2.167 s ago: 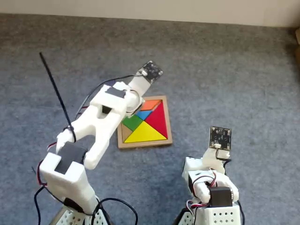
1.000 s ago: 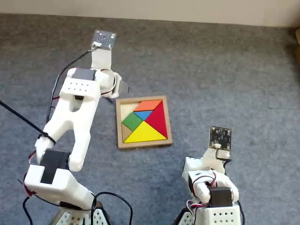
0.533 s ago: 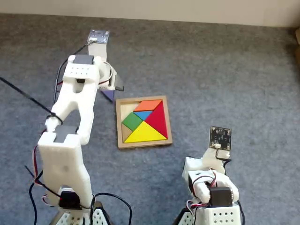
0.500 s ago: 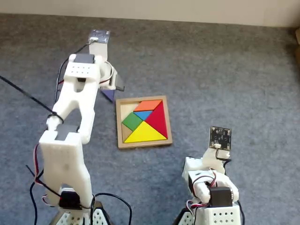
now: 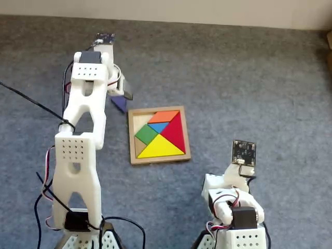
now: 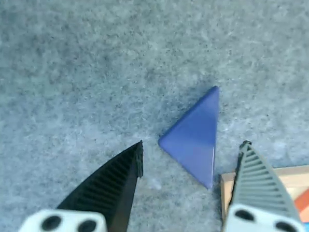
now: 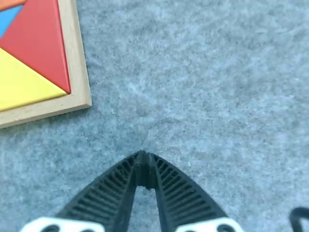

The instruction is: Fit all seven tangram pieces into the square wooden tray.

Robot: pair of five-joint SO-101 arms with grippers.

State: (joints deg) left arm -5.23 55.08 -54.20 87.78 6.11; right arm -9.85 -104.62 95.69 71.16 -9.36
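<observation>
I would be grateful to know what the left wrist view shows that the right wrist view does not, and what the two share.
Left wrist view's own: a blue triangular wooden piece lying flat on the grey carpet, between the fingers of the open left gripper. Right wrist view's own: the shut right gripper over bare carpet, plus a large red triangle and a large yellow triangle seated side by side. Shared: the carpet and a corner of the square wooden tray.

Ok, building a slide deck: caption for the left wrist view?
Open left tool framing a blue triangle on grey carpet, beside the wooden tray.
</observation>
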